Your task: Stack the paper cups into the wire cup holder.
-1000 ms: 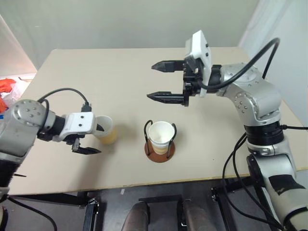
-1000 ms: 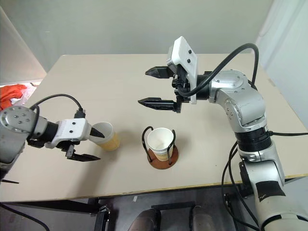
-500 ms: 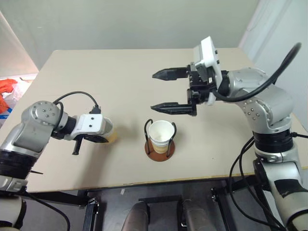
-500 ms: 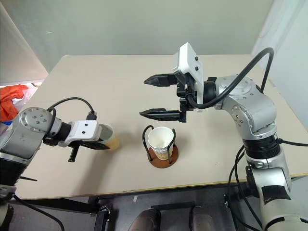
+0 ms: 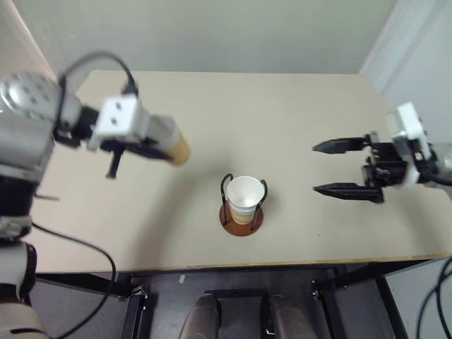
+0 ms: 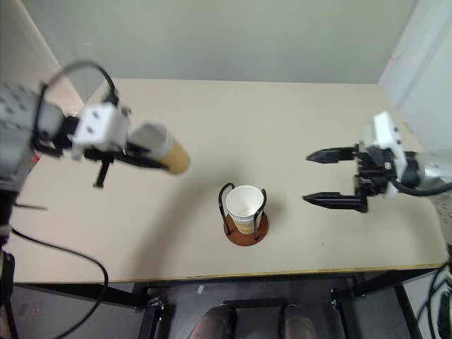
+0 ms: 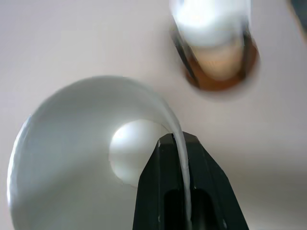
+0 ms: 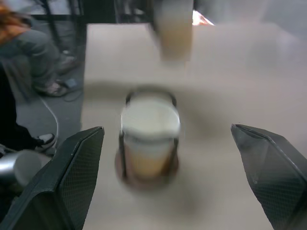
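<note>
My left gripper [image 5: 157, 145] is shut on the rim of a paper cup [image 5: 175, 149], holding it on its side in the air above the table, to the left of the wire cup holder. In the left wrist view a black finger [image 7: 172, 191] pinches the wall of that cup [image 7: 81, 158], whose white inside shows. The wire cup holder [image 5: 242, 219] stands near the table's front middle with another paper cup [image 5: 245, 196] upright between its loops. My right gripper [image 5: 316, 168] hovers open to the right of the holder, nothing between its fingers [image 8: 72, 177].
The beige table [image 5: 304, 106] has open surface behind and on both sides of the holder, and its front edge runs just below the holder. A person's legs and shoes [image 8: 33, 52] show beyond the table's far left side in the right wrist view.
My left gripper has shut on the cup's rim and lifted it off the table, up and to the right. My right gripper, still open, has drawn back to the right, away from the holder.
</note>
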